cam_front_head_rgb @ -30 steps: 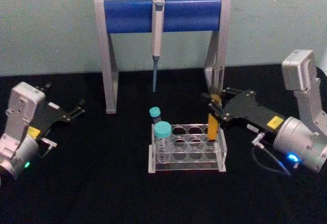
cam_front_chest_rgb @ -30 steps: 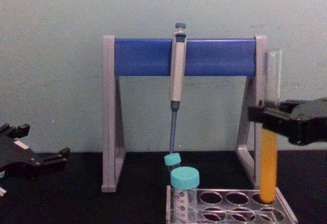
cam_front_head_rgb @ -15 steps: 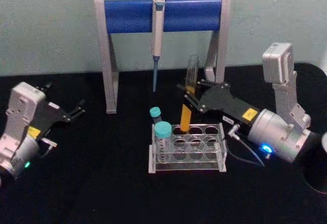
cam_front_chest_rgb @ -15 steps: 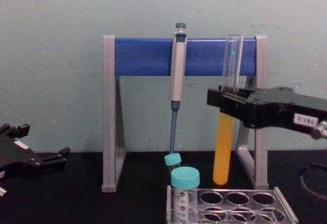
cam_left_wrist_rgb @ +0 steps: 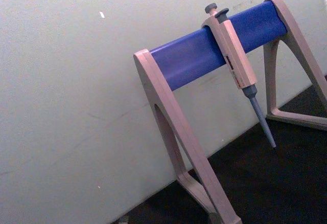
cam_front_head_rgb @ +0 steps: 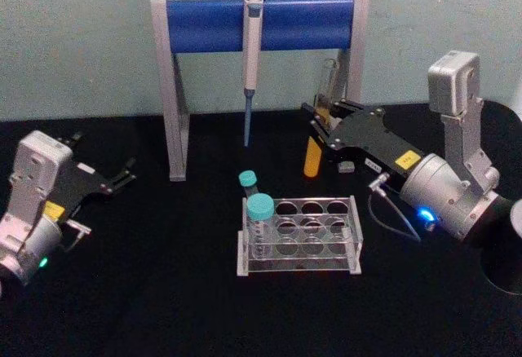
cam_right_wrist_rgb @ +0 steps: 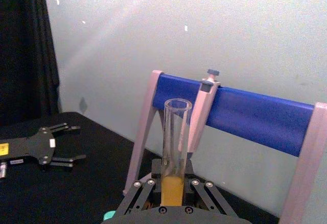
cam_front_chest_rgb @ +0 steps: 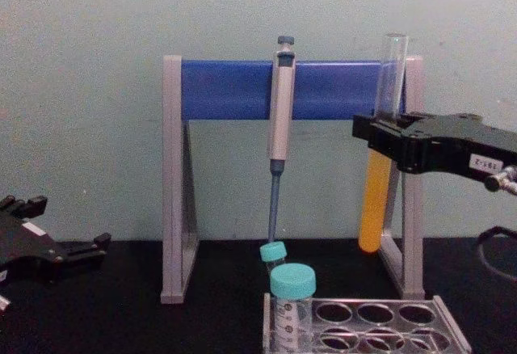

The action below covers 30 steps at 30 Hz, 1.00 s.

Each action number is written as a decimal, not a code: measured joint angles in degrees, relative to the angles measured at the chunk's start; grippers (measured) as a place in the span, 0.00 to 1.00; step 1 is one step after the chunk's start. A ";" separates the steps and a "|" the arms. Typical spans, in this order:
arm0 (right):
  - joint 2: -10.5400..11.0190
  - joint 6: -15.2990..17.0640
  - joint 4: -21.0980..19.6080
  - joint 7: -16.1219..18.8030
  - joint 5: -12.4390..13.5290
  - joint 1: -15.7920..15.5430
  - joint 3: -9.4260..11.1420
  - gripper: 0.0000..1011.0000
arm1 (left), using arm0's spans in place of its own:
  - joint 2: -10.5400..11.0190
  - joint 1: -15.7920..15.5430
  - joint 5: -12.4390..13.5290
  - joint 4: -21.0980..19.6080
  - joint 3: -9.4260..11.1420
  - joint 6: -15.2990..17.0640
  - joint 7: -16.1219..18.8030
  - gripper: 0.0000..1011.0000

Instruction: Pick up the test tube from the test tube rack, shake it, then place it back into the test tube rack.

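Observation:
My right gripper (cam_front_head_rgb: 321,122) is shut on the test tube (cam_front_head_rgb: 313,162), a clear glass tube with orange-yellow liquid in its lower part. It holds the tube nearly upright in the air, behind and above the back right of the light grey test tube rack (cam_front_head_rgb: 356,235). In the chest view the test tube (cam_front_chest_rgb: 372,208) hangs well above the test tube rack (cam_front_chest_rgb: 449,326), in front of the stand's right leg, with the right gripper (cam_front_chest_rgb: 378,134) around its middle. The right wrist view shows the test tube (cam_right_wrist_rgb: 175,132) rising between the fingers. My left gripper (cam_front_head_rgb: 104,160) rests open at the far left.
Two teal-capped vials (cam_front_head_rgb: 259,207) (cam_front_head_rgb: 247,179) stand in the rack's left column. Behind it is the grey-and-blue pipette stand (cam_front_head_rgb: 204,24) with a pipette (cam_front_head_rgb: 251,55) hanging from its bar. The black table lies open in front and to the left.
My right gripper raised the test tube out of the rack's back right hole, swung it left over the rack, then carried it back right and higher.

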 joint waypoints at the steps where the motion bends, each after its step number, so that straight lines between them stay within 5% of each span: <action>1: -0.04 0.00 0.00 -0.08 -0.11 -0.06 0.13 0.23 | 0.00 0.00 0.00 0.00 0.00 0.00 0.00 0.99; 15: -0.18 0.64 -0.57 -0.41 -1.67 -1.03 1.51 0.23 | 0.00 0.00 0.00 0.00 0.00 0.00 0.00 0.99; 30: 4.57 5.55 -7.26 0.73 -2.93 -5.95 3.46 0.23 | 0.00 0.00 0.00 0.00 0.00 0.00 0.00 0.99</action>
